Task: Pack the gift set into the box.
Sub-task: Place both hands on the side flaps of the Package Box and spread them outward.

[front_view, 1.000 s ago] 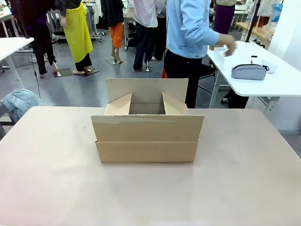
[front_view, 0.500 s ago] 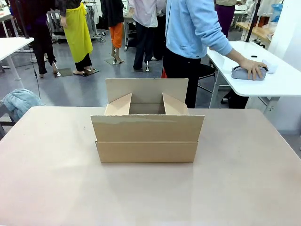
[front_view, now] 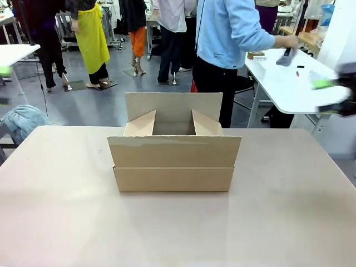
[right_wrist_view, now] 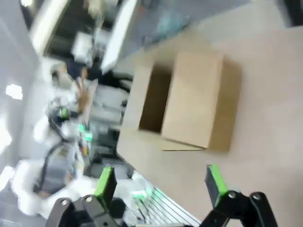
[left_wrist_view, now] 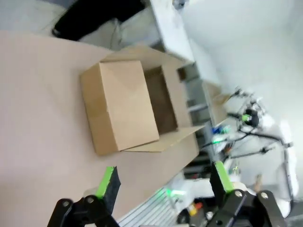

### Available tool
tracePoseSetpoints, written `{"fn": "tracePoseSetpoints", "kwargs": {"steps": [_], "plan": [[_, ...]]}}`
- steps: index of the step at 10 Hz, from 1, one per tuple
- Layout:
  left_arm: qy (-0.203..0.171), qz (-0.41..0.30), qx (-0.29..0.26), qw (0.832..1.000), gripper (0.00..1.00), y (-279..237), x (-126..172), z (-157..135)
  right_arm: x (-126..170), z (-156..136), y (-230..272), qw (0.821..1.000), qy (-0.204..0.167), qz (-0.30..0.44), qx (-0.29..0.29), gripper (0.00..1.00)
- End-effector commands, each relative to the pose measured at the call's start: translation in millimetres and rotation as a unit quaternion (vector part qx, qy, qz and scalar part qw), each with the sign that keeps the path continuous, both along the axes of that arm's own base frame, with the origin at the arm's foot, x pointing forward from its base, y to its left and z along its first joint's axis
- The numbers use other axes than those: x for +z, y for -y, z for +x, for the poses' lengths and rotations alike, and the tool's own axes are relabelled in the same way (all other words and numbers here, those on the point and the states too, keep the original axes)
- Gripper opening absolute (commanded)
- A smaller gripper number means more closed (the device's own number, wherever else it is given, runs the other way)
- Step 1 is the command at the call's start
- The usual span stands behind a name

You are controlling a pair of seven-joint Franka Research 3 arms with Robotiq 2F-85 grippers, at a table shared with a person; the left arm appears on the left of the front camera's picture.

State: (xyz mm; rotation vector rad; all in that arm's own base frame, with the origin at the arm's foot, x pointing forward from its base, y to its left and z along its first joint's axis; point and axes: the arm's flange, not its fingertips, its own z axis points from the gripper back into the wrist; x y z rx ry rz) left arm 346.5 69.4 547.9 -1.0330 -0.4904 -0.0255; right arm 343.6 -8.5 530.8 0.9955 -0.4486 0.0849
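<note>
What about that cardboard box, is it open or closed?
Open. The box has all its top flaps unfolded in the front view, none lying across the top, and the left wrist view looks down into its opening.

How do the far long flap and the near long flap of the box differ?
The far flap stands about upright behind the opening; the near flap leans out toward the robot's side. In the front view the near flap looks wider than the far flap. The near flap hides most of the box inside; the far flap hides none. Both are plain brown cardboard, unfolded.
</note>
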Motion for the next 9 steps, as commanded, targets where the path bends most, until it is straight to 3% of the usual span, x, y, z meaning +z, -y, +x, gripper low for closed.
{"fn": "tracePoseSetpoints", "kwargs": {"steps": [1, 2, 3, 4, 5, 6, 7, 8, 9], "plan": [[-0.022, 0.112, -0.075, 0.991, 1.0, 60.7, 19.3, 40.5, -13.8, 38.2, -66.9, 0.964, 0.182, -0.016, 0.194, 1.0], [-0.026, 0.15, -0.088, 0.984, 1.0, 100.8, 16.4, 52.4, -26.0, 36.4, -100.5, 0.945, 0.23, -0.01, 0.233, 1.0], [-0.027, 0.176, -0.101, 0.979, 1.0, 135.8, 7.2, 59.3, -35.8, 32.2, -120.9, 0.936, 0.257, -0.044, 0.234, 1.0], [-0.018, 0.123, -0.165, 0.978, 1.0, 120.1, 9.1, 44.5, -32.0, 27.6, -101.7, 0.965, 0.163, -0.16, 0.13, 1.0], [-0.018, 0.148, -0.098, 0.984, 1.0, 141.9, 18.8, 46.6, -15.4, 17.7, -135.4, 0.967, 0.147, -0.071, 0.197, 1.0], [-0.018, 0.148, -0.098, 0.984, 1.0, 141.9, 18.8, 46.6, -15.4, 17.7, -135.4, 0.967, 0.147, -0.071, 0.197, 1.0], [-0.022, 0.15, -0.129, 0.98, 1.0, 156.4, 8.4, 52.3, -27.2, 23.5, -132.1, 0.96, 0.167, -0.108, 0.198, 1.0], [-0.033, 0.224, -0.101, 0.969, 1.0, 200.9, 13.4, 67.1, -30.7, 43.1, -155.2, 0.92, 0.262, -0.127, 0.264, 1.0], [-0.042, 0.245, -0.131, 0.96, 1.0, 227.4, 17.2, 76.1, -36.0, 55.9, -158.7, 0.899, 0.312, -0.114, 0.286, 1.0]]}}
